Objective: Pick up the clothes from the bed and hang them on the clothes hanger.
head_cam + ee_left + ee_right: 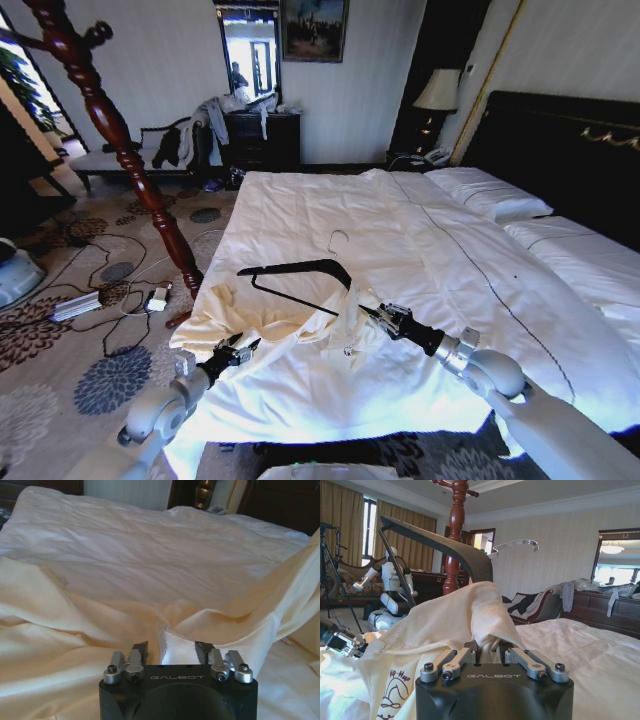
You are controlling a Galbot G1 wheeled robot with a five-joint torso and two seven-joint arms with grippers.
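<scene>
With my view running from left to right, a dark red turned wooden post (120, 140) rises over the patterned carpet (90, 330) beside the bed (440, 250). My left end effector (243, 348) sits low at the near left edge of the bed, released, fingers (141, 651) spread apart, just beside the cream clothes (255, 310); in the left wrist view a fold of that fabric (75, 630) lies just ahead of the spread fingers, not gripped.

The clothes lie crumpled on the white duvet near the foot of the bed, one part lifted. The clothes hanger (300, 270) stands tilted above them, one black arm slid inside the raised fabric, silver hook (338, 240) pointing up toward the far side of the bed.

My right end effector (372, 313) reaches in from the right and is clenched on the clothes at the lifted part, just below the hanger; the right wrist view shows the fingers (457, 661) drawn in with cream cloth (450, 625) bunched between them and the hanger (445, 542) rising from it. A small print shows on the garment there.
</scene>
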